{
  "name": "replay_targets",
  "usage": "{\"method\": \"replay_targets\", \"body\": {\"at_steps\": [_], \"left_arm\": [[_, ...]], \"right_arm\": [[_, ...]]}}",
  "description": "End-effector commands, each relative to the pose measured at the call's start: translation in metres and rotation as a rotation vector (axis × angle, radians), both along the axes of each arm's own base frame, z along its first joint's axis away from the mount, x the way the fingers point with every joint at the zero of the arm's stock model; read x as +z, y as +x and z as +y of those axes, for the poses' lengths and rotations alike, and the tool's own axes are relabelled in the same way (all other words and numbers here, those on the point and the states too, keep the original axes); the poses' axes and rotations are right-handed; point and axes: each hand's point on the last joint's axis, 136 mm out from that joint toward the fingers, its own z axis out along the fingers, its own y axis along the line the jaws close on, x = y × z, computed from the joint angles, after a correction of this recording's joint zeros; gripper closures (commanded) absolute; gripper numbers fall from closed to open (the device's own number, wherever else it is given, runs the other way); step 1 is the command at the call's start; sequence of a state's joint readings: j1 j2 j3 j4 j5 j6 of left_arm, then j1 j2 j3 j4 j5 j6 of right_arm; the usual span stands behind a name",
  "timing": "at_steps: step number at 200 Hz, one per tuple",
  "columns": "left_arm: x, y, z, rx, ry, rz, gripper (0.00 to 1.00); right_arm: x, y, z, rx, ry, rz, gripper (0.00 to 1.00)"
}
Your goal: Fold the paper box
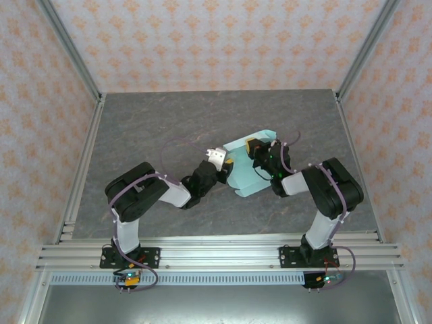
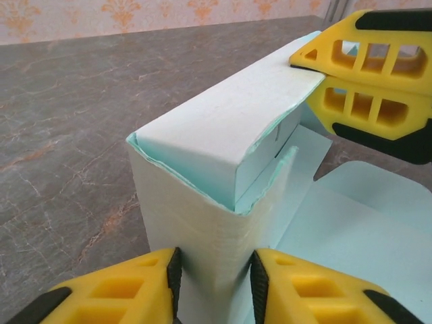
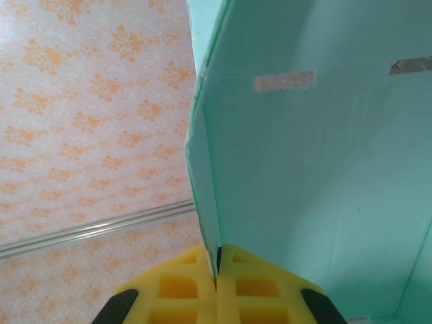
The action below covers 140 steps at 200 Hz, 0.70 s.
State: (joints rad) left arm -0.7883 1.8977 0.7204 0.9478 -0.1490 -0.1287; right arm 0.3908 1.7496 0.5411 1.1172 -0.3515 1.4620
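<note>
Mint-blue card of the paper box (image 1: 244, 179), part-folded, pinched by the right gripper only at the middle of the grey table (image 1: 162, 128).
From the top camera, the left gripper (image 1: 219, 159) meets the box's left edge and the right gripper (image 1: 260, 152) its far right part. In the left wrist view, the left gripper's yellow fingers (image 2: 297, 287) stand open around an upright folded corner, and the right gripper (image 2: 316, 71) nips a top flap. In the right wrist view, its fingers are closed on a thin card edge, with patterned wall (image 3: 88, 121) behind.
</note>
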Motion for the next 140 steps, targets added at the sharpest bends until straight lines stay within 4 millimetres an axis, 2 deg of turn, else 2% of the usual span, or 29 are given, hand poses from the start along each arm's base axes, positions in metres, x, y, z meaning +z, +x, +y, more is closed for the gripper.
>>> {"method": "replay_targets", "body": {"at_steps": [1, 13, 15, 18, 77, 91, 103, 122, 140], "left_arm": [[0.008, 0.013, 0.01, 0.109, 0.033, -0.027, 0.66], [0.01, 0.017, 0.015, 0.152, 0.037, -0.034, 0.66], [0.002, 0.017, 0.015, 0.159, 0.051, -0.021, 0.65], [-0.001, 0.018, 0.016, 0.167, 0.055, -0.017, 0.65], [-0.005, 0.029, 0.024, 0.271, 0.034, -0.019, 0.66], [-0.006, 0.031, 0.023, 0.277, 0.032, -0.02, 0.68], [-0.008, 0.031, 0.023, 0.281, 0.025, -0.017, 0.73], [-0.01, 0.031, 0.022, 0.272, 0.018, -0.017, 0.79], [-0.012, 0.028, 0.021, 0.255, 0.028, -0.017, 0.83]], "right_arm": [[0.009, -0.006, 0.006, 0.004, 0.018, -0.057, 0.96], [0.008, -0.009, 0.007, -0.002, 0.013, -0.055, 0.97], [0.007, -0.01, 0.007, -0.003, 0.013, -0.054, 0.97], [0.007, -0.011, 0.007, -0.007, 0.011, -0.053, 0.97], [-0.001, -0.032, 0.011, -0.084, -0.022, -0.043, 0.98], [-0.002, -0.035, 0.011, -0.098, -0.023, -0.039, 0.96], [-0.002, -0.037, 0.01, -0.108, -0.024, -0.033, 0.95], [0.0, -0.041, 0.009, -0.117, -0.033, -0.033, 0.88], [0.005, -0.045, 0.007, -0.118, -0.042, -0.035, 0.76]]}}
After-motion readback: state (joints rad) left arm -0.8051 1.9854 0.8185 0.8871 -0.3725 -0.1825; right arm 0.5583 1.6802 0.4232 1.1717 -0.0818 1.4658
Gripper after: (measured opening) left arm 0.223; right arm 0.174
